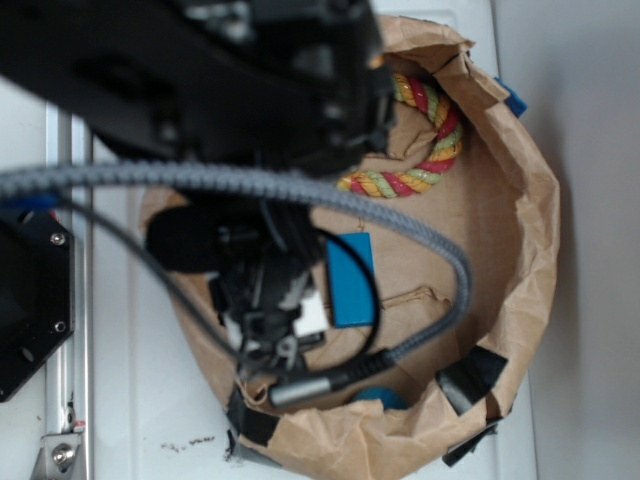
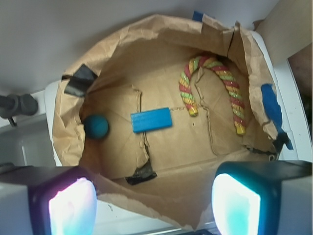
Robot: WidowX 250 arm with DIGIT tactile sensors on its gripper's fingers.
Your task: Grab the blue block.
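The tool (image 2: 154, 205) hangs above the open brown paper bag, its two pale pads (image 2: 72, 208) spread wide apart at the lower corners of the wrist view, with nothing between them. In the exterior view the black arm covers most of the tool, so its height above the bag floor cannot be told.

The crumpled brown paper bag (image 2: 161, 34), rolled down into a shallow basin and patched with black tape, rests on the white tabletop (image 1: 590, 200) and holds everything else. The largest item inside is the striped rope toy (image 2: 230, 81), bent into an arch of red, yellow and green strands against the far right wall.

The flat bright blue rectangular block (image 2: 151, 120) lies near the middle of the bag floor, apart from the rope and clear of the walls. It looks rigid and light, with smooth, possibly slippery faces. Since it lies flat, the sensible hold is across its short width, pads on the two long edges near the middle of its length.

The small round dark-blue ball (image 2: 96, 126) sits just to the left of the block, close enough to be bumped on the way down.
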